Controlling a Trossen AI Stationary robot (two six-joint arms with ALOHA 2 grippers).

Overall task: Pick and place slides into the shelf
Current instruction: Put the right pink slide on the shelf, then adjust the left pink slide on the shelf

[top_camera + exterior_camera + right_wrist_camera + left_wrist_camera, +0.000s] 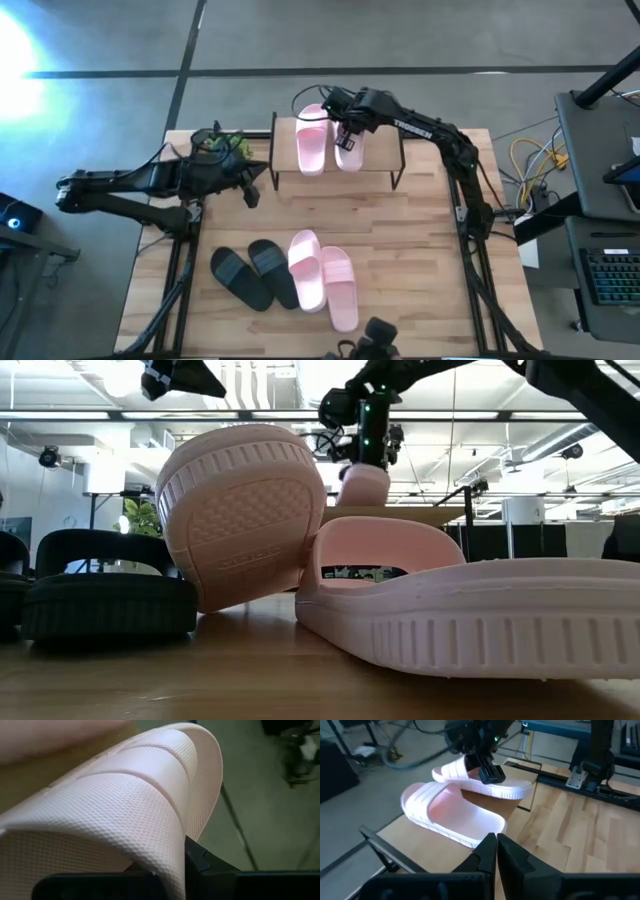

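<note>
A small shelf (385,150) with a light wooden top board stands at the table's far middle. One pink slide (311,142) lies sole down on that board. Beside it, toward the right, is a second pink slide (350,152) (512,787), with my right gripper (345,128) shut on it from above. My left gripper (496,851) is shut and holds nothing; it hovers left of the shelf (250,190). Two black slides (250,276) and two pink slides (322,278) lie on the table near its front edge. My right gripper pinches the second pink slide's wide strap (165,805) between its two fingers (490,772). The fingers come from above, slanting down toward the near side. The slide sits sole down, about level, over the shelf's top board; whether it rests on the board I cannot tell.
The shelf's thin black legs (275,170) stand close to my left gripper. Bare tabletop (420,250) lies between the shelf and the slides at the front. A green plant sits at the far left corner; desks with equipment stand beyond the table's right edge.
</note>
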